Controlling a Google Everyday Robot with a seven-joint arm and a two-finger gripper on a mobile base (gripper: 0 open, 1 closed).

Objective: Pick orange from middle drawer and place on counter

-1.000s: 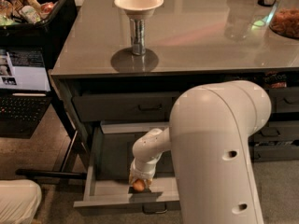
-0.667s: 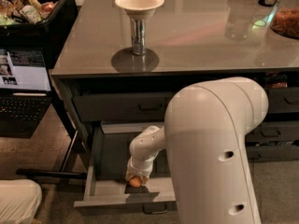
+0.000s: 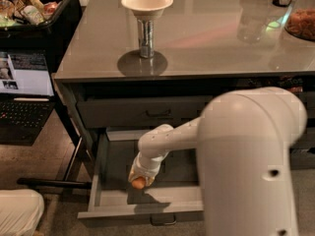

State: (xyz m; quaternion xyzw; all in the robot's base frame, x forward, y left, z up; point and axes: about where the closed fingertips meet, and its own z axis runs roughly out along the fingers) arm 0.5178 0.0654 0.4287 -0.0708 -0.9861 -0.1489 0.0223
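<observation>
one glossy grey-brown stone counter [image 3: 206, 38] fills the upper frame; below it, in the open pale-walled grey middle drawer [image 3: 123, 212], i see my white gripper [image 3: 139, 180] closed around the small matte orange [image 3: 139, 183].

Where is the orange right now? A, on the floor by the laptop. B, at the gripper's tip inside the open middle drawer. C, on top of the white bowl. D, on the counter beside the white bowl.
B: the orange sits at the tip of the gripper, down inside the open middle drawer, below the counter.
</observation>
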